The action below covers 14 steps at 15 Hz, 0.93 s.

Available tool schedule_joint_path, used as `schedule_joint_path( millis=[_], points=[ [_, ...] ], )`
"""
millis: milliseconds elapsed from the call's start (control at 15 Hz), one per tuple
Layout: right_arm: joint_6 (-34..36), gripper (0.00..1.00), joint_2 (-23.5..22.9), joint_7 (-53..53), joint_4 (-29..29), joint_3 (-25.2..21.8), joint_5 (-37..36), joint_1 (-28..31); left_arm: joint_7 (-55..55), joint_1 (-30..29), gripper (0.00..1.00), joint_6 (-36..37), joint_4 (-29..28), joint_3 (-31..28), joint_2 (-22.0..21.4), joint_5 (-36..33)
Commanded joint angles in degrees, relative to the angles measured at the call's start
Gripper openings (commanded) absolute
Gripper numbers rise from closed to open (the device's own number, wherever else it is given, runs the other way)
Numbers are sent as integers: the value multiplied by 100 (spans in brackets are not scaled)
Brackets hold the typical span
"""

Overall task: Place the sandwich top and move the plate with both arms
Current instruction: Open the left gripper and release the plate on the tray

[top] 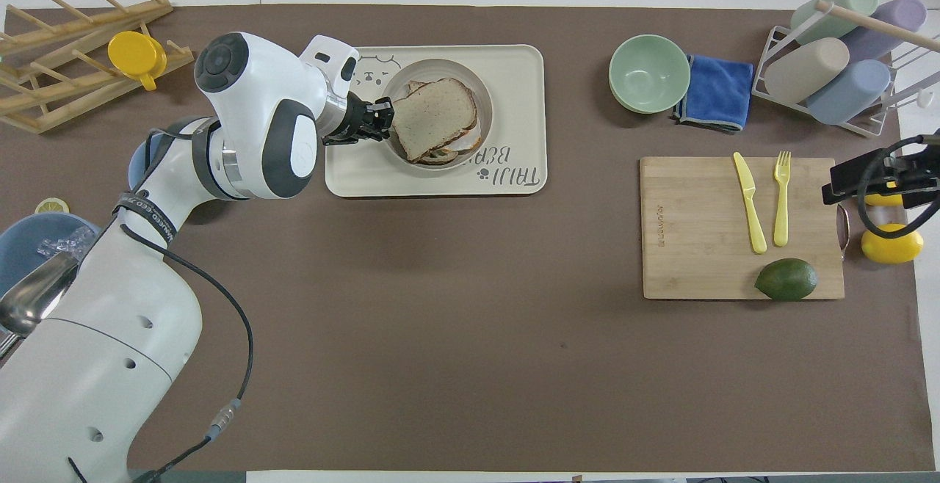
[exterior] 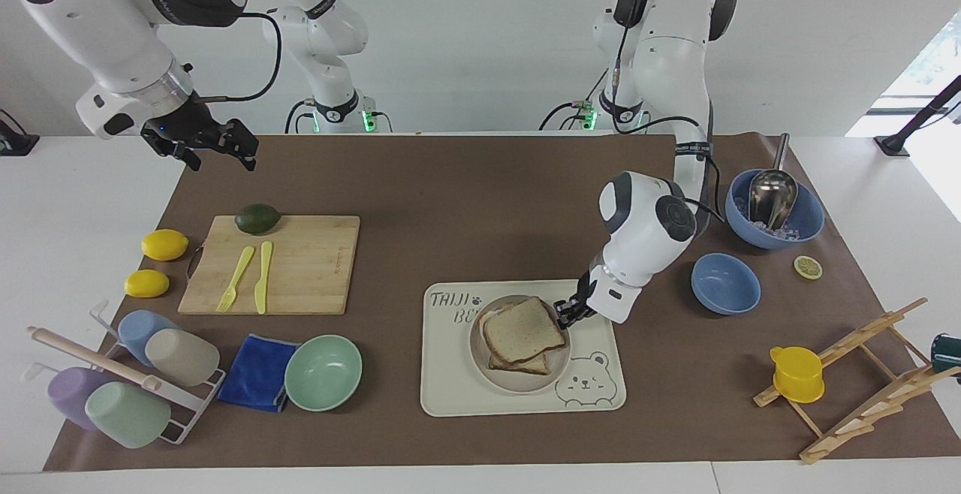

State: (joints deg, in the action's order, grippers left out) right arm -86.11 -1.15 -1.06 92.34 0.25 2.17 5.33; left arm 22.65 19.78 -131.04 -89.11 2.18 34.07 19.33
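The sandwich top [exterior: 523, 329] lies on a lower slice on the round beige plate [exterior: 518, 387]. The plate rests on the cream bear-printed tray [exterior: 450, 396]. My left gripper [exterior: 564, 312] is shut on the plate's rim on the side toward the left arm's end of the table. In the overhead view the left gripper [top: 382, 117] meets the plate [top: 440, 66] beside the sandwich top [top: 435, 107]. My right gripper [exterior: 221, 152] waits open and empty in the air, over the middle of the mat's side at the right arm's end.
A cutting board [exterior: 300, 269] bears an avocado [exterior: 257, 218], a yellow fork and a knife. Two lemons [exterior: 164, 244], a green bowl [exterior: 323, 372], a blue cloth and a cup rack [exterior: 128, 374] are near it. Two blue bowls [exterior: 724, 282] and a wooden rack [exterior: 863, 374] stand toward the left arm's end.
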Motion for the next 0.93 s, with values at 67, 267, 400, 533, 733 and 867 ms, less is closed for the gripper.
schedule_joint_path(
  millis=[67, 267, 400, 533, 733, 867],
  points=[
    [-38, 100, 142, -105, 153, 99, -59, 118, -32, -141, 100, 8, -81, 2, -120, -569],
    [-38, 100, 142, -105, 153, 99, -59, 118, -33, -378, 100, 69, -19, 2, -260, -825],
    [-38, 100, 142, -105, 153, 99, -67, 118, -33, -588, 100, 183, -28, 2, -575, -887],
    [-47, 100, 142, -105, 153, 99, -59, 118, -33, -721, 100, 577, -36, -51, -944, -940],
    [-38, 100, 142, -105, 153, 99, -59, 118, -103, -721, 100, 1245, -36, -235, -1419, -1449],
    [-38, 100, 142, -105, 153, 99, -59, 118, -330, -800, 100, 1623, -36, -288, -1648, -1642]
  ],
)
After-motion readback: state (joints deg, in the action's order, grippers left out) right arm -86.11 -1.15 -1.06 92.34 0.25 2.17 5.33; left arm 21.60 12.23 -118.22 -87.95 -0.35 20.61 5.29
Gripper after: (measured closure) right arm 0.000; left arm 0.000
